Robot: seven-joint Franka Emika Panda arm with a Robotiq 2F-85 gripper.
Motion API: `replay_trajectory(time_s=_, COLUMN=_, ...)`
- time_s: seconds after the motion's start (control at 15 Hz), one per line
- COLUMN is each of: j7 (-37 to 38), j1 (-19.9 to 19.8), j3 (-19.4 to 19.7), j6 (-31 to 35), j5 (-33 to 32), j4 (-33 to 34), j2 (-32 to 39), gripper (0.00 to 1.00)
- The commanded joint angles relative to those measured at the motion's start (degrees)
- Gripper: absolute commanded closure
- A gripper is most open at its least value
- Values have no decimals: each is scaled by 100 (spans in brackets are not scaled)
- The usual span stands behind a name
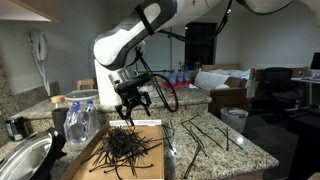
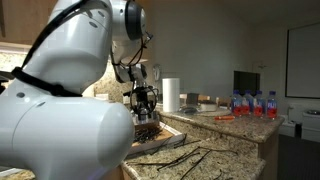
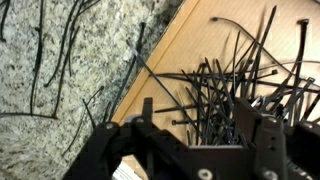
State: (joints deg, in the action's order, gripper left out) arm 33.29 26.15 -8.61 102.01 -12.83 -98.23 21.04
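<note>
My claw fills the bottom of the wrist view, its fingers spread wide with nothing pinched between them. Left of the shallow cardboard box, loose black ties lie scattered on the speckled worktop. In the box itself sits the tangled pile of black zip ties, right beneath my claw. In an exterior view I hang just above that pile.
</note>
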Motion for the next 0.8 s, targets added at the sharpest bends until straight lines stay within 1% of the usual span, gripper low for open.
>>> replay_trajectory(time_s=0.0, j7=246, j1=-370, j3=-109, j6=346, j5=823, j4=-1018, j2=-803, gripper=0)
replay_trajectory(time_s=0.07, j7=291, j1=-447, j3=-93, j6=455, j5=1006, j4=-1274, j2=-983, gripper=0)
replay_trajectory(time_s=0.2, j7=421, j1=-610, j3=-41, j6=803, j5=1177, j4=-1901, j2=-1426, gripper=0)
replay_trajectory(time_s=0.33, j7=518, j1=-788, j3=5, j6=1279, j5=1120, j4=-2480, j2=-1798, gripper=0)
replay_trajectory(time_s=0.4, j7=515, j1=-886, j3=28, j6=1593, j5=1020, j4=-2779, j2=-1963, gripper=0)
replay_trajectory(time_s=0.53, j7=503, j1=-1053, j3=72, j6=2022, j5=676, j4=-3165, j2=-2128, gripper=0)
replay_trajectory(time_s=0.73, j7=656, j1=-1311, j3=132, j6=2752, j5=-171, j4=-3634, j2=-2234, gripper=0)
